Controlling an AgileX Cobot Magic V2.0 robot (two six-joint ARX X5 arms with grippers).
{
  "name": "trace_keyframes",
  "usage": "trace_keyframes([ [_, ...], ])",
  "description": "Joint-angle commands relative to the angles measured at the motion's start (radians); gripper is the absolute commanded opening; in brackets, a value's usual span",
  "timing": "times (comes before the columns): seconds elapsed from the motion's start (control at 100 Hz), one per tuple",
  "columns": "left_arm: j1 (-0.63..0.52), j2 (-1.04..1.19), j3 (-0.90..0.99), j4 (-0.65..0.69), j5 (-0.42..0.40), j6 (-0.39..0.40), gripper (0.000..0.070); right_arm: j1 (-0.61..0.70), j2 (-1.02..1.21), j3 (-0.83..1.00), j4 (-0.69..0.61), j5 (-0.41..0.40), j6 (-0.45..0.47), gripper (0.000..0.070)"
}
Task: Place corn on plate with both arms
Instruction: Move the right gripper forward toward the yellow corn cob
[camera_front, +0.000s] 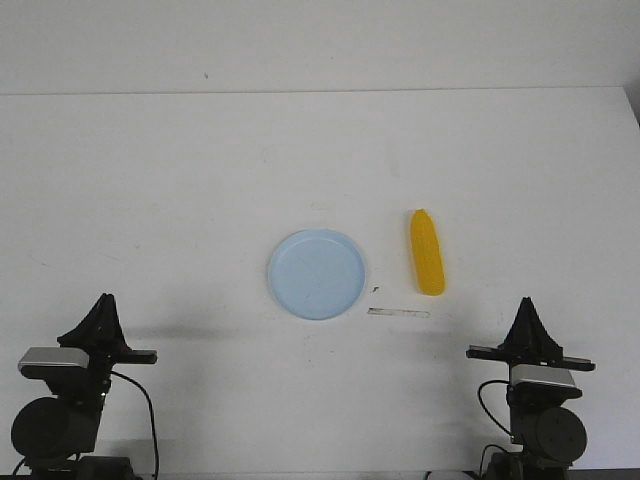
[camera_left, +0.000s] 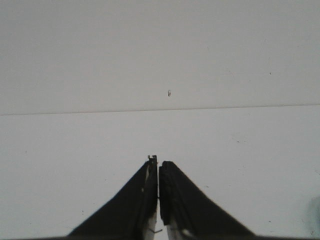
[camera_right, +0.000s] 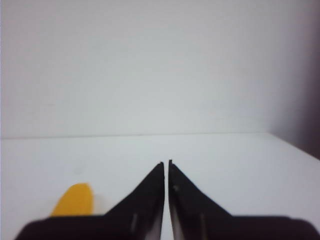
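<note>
Corn (camera_front: 427, 252) lies flat on the table (camera_front: 200, 180), just right of the plate (camera_front: 316, 274), not touching it, long axis pointing away from the robot, tapered tip at the far end. Plate is bare, so nothing of the task is done yet. Right gripper (camera_front: 527, 315) is parked at the near edge, well apart from the corn, fingers pressed together with only a hairline slit in the right wrist view; corn's far end just pokes in there (camera_right: 75, 199). Left gripper (camera_front: 102, 312) same story on the other side, tips together, nothing held. Risks as I read them: cob is round and plastic-looking, so a pinch off its centreline will likely squirt it sideways or roll it, possibly into the plate rim and shove the plate. Fingers need to open before descent or the tips will jab it. Thin pale strip (camera_front: 398, 313) and a small dark speck (camera_front: 375, 289) sit on the table between right arm and plate; a low sweep could drag them. Handover between two arms adds a drop risk if the second grasp is near the taper. Surface is plain matte white, a few faint marks, low contrast against the pale blue plate. White wall (camera_front: 320, 45) behind, dark edge at far right, otherwise can't tell more of the room.
</note>
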Motion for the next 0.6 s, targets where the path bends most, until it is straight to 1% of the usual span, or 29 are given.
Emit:
trace_keyframes([
  [0.0,0.0,0.003,0.002,0.013,-0.002,0.013,0.0014,0.001,0.002,-0.001,0.013,0.007,-0.003,0.0013],
  [0.15,0.0,0.003,0.002,0.013,-0.002,0.013,0.0014,0.001,0.002,-0.001,0.009,-0.02,0.01,0.0013],
  [0.22,0.0,0.003,0.002,0.013,-0.002,0.013,0.0014,0.001,0.002,0.0,0.008,-0.026,0.072,0.0013],
  [0.27,0.0,0.003,0.002,0.013,-0.002,0.013,0.0014,0.001,0.002,0.002,0.008,-0.069,0.116,0.0013],
  [0.34,0.0,0.003,0.002,0.013,-0.002,0.013,0.0014,0.002,0.002,0.021,-0.01,-0.145,0.132,0.0008],
  [0.4,0.0,0.003,0.002,0.013,-0.002,0.013,0.0014,0.003,0.01,0.057,-0.055,-0.179,0.131,0.0007],
  [0.59,0.0,0.003,0.002,0.013,-0.002,0.013,0.0014,0.008,0.109,0.243,-0.288,-0.185,0.132,0.0007],
])
